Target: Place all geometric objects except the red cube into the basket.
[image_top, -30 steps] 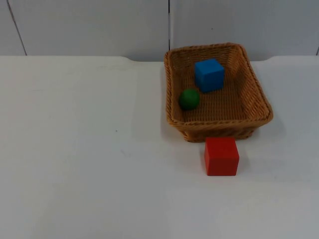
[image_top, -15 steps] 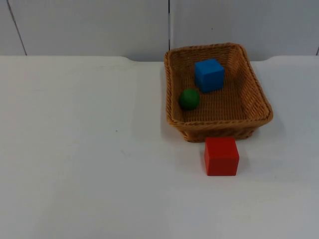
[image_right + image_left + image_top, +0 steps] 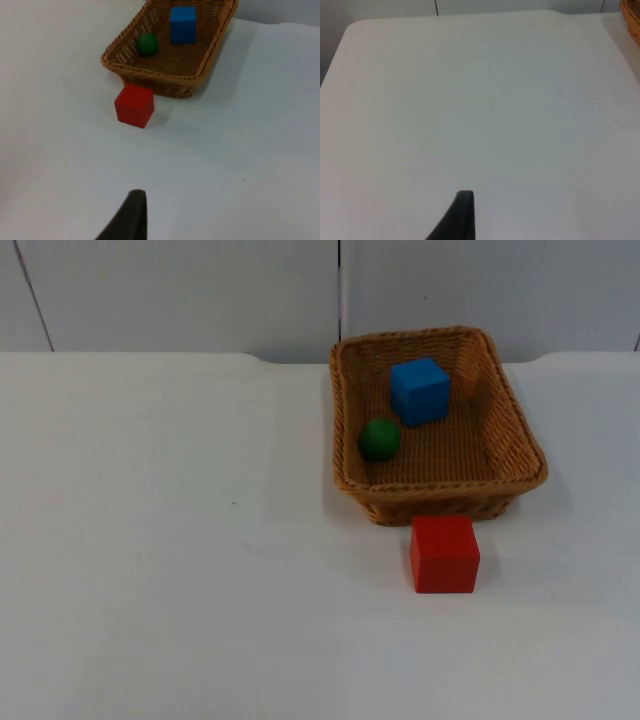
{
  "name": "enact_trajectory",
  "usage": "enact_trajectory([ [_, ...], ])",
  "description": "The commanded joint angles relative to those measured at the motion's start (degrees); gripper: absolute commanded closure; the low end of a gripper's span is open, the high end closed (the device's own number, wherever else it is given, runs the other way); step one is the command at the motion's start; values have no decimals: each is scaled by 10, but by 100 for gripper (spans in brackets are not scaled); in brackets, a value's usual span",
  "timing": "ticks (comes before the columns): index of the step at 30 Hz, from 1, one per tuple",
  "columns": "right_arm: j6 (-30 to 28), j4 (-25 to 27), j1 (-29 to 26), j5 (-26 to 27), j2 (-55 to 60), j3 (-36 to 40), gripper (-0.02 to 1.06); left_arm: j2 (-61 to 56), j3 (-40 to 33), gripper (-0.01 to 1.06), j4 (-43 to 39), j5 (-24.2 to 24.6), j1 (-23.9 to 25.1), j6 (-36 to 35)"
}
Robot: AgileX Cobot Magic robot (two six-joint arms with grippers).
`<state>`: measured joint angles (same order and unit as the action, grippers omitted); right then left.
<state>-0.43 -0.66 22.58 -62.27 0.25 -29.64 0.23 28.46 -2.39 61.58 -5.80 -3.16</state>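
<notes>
Basket point(image 3: 518, 440) holds blue cube point(image 3: 420, 390), green ball point(image 3: 380, 439).

White table point(image 3: 485, 100) — basket point(image 3: 632, 15) rim at its edge

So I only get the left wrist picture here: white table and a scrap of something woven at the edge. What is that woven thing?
Observer: It is a brown wicker basket, standing on the white table near the grey partition wall.
Visitor: Anything inside it?
Observer: Yes, a blue cube and a green ball lie on its floor, close together.
Visitor: And is anything left outside?
Observer: A red cube sits on the table just in front of the basket's near wall, not inside it.
Visitor: Is the other arm holding something?
Observer: No, it holds nothing; the right gripper hangs above bare table, short of the red cube.
</notes>
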Motion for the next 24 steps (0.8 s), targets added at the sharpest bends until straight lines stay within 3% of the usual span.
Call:
enact_trajectory([
  [1,0,-1,-1,5,-2,1,-1,-2,-2,0,-3,0,1,-3],
  [5,0,-3,-19,5,-2,1,-1,-2,-2,0,-2,0,1,-3],
  [15,0,-2,-163,6,-2,1,-1,-2,-2,0,-2,0,1,-3],
  [24,0,-2,-188,6,-2,1,-1,-2,-2,0,-2,0,1,-3],
])
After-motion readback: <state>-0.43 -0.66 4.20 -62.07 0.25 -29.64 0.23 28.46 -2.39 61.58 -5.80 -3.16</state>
